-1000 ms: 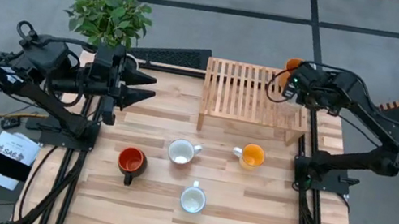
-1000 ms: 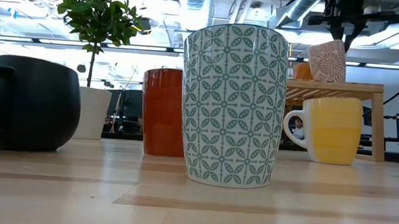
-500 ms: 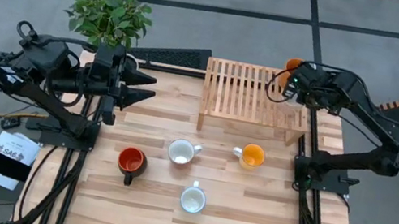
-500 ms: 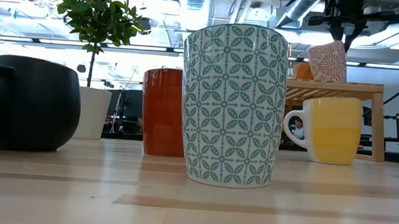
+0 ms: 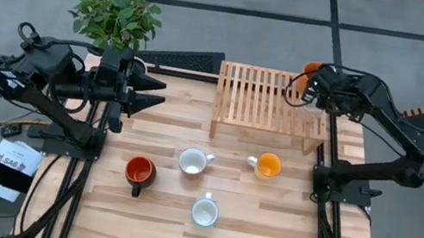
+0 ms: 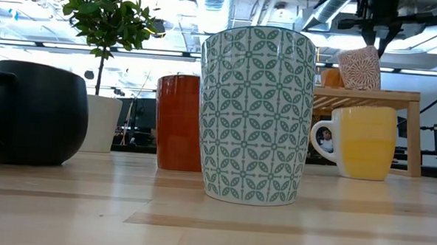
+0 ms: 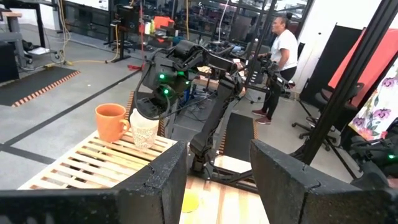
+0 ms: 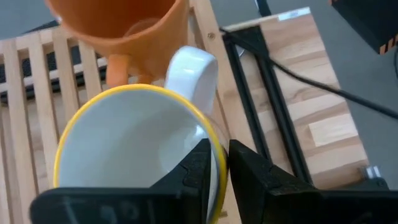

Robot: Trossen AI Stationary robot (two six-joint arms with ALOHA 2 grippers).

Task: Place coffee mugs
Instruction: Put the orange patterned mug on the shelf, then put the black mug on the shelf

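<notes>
My right gripper (image 5: pixel 314 88) is over the far right corner of the wooden slat rack (image 5: pixel 263 102), shut on a cream patterned mug (image 8: pixel 134 152) with a yellow rim. A brown-orange mug (image 5: pixel 313 68) stands on the rack right beside it, on the far side. On the table stand a red mug with a dark outside (image 5: pixel 139 170), a rust-red mug with a white inside (image 5: pixel 194 161), a yellow-orange mug (image 5: pixel 267 165) and a light blue patterned mug (image 5: pixel 204 212). My left gripper (image 5: pixel 155 96) waits open at the table's far left, touching nothing. My right gripper pinches the cream mug's rim (image 8: pixel 219 144) next to its white handle (image 8: pixel 193 68), one finger inside the mug and one outside. The fingers come from above, pointing down. The mug (image 6: pixel 358 66) is tilted, with its base at the rack's top slats.
A potted plant (image 5: pixel 117 13) stands off the far left corner, with a dark flat object (image 5: pixel 187 60) beside the rack. The rack's left and middle slats are bare. A person (image 7: pixel 280 56) stands in the room beyond the table.
</notes>
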